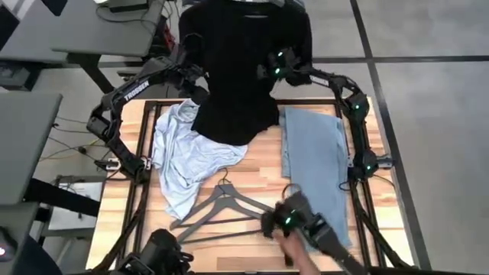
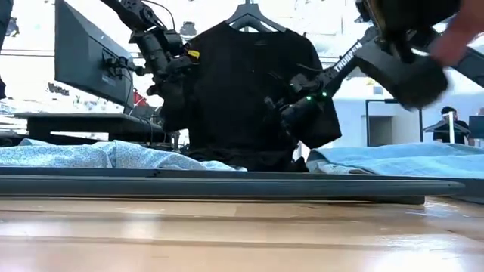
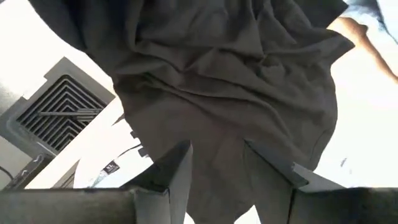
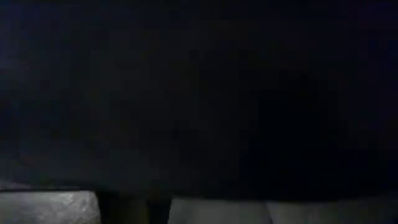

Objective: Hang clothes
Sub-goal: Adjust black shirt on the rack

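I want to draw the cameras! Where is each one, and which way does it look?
High: above, looking down; both arms, black t-shirt, jeans.
Low: table height, looking across; both arms at the t-shirt.
Left wrist: on left arm; its fingers, t-shirt.
Right wrist: against dark cloth.
High and low share the t-shirt.

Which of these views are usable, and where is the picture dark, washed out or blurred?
Right wrist view: nearly black, filled by the black t-shirt. Low view: bright room behind, so the t-shirt shows as a dark shape; a person's hand is motion-blurred. Left wrist view: background washed out white. High view: evenly lit, the pale shirt and jeans clear.
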Controlling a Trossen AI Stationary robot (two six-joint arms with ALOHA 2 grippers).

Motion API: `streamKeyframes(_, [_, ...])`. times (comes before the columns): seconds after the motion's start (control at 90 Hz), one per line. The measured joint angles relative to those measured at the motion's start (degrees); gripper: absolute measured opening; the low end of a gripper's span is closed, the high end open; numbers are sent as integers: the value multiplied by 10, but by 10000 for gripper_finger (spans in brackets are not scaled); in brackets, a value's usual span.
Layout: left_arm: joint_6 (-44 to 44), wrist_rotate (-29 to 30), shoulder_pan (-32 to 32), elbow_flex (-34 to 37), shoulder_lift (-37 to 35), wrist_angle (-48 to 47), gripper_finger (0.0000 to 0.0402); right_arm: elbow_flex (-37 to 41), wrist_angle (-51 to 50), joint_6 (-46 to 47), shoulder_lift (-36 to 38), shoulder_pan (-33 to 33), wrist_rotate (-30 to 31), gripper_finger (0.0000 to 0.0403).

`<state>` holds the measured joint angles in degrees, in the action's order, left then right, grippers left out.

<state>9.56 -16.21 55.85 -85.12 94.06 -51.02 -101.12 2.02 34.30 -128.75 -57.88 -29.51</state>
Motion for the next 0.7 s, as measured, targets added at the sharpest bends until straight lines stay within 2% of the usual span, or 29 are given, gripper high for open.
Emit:
streamKeyframes(0.144, [7, 0, -9, 0, 0, 5, 123, -26, 78, 6, 0, -54, 17, 191])
streamKeyframes(0.256, [11, 0, -14, 0, 0, 11, 123, -61, 106, 49, 0, -97, 19, 191])
streamKeyframes(0.422, [11, 0, -21, 0, 0, 18, 123, -113, 105, 69, 0, -145, 17, 191])
streamKeyframes(0.544, [12, 0, -22, 0, 0, 23, 123, -137, 103, 83, 3, -141, 13, 191])
streamKeyframes(0.7, [10, 1, -21, 0, 0, 28, 123, -139, 76, 85, 2, -119, -43, 191])
